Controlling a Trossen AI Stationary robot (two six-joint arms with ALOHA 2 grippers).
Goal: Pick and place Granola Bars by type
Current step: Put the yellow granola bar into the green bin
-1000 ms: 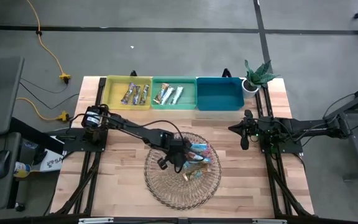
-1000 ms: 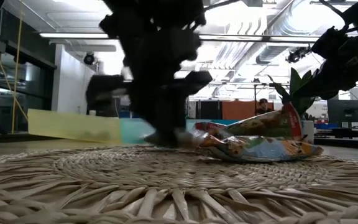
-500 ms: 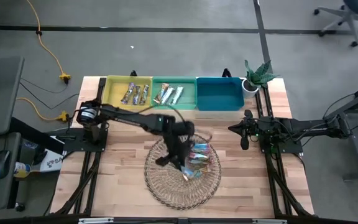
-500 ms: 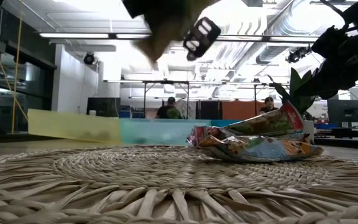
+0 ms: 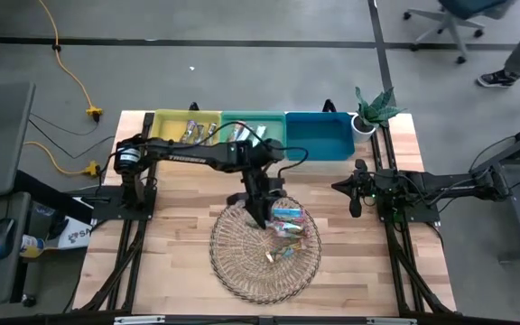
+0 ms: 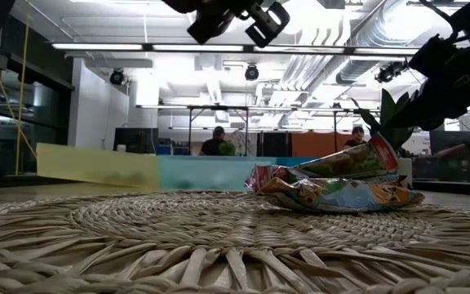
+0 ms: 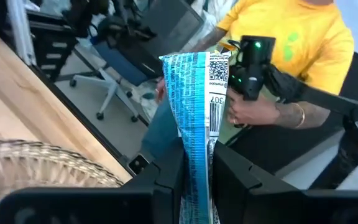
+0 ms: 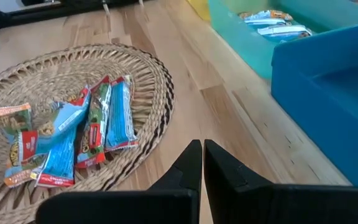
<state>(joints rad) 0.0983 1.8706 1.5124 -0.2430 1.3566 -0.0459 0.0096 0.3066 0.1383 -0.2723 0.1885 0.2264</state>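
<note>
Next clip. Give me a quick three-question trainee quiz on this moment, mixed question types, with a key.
1. True or false: the left gripper is empty.
2. Which bin holds no bars? A) yellow bin B) green bin C) blue bin
3. Fill in: the loose bars still to be sorted lie on the ____.

Key
1. False: its fingers pinch a light blue wrapped bar, lifted above the wicker tray.
2. C.
3. Wicker tray.

The right gripper waits at the table's right side, fingers together, holding nothing.
</note>
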